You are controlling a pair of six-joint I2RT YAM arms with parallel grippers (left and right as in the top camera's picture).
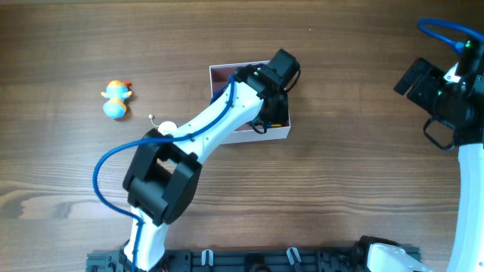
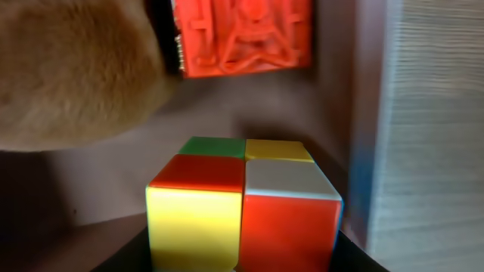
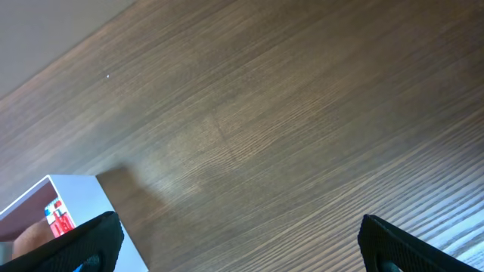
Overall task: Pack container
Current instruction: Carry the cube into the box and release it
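Note:
The container [image 1: 281,134] is a square white-walled box with a pale pink inside, at the table's middle. My left gripper [image 1: 276,97] reaches down into it and is shut on a small multicoloured puzzle cube [image 2: 242,204], whose yellow, red, white and green faces fill the space between the dark fingers. Inside the box, just beyond the cube, lie a tan plush toy [image 2: 76,68] and an orange plastic piece [image 2: 242,34]. The box's white wall [image 2: 431,136] stands right of the cube. My right gripper [image 1: 423,106] is open and empty above bare wood at the far right. The right wrist view shows the container's corner [image 3: 72,196] at the lower left.
A blue and orange duck toy [image 1: 116,99] lies on the table left of the container. A small white object [image 1: 166,127] sits beside the left arm's link. The table is dark wood [image 3: 265,113].

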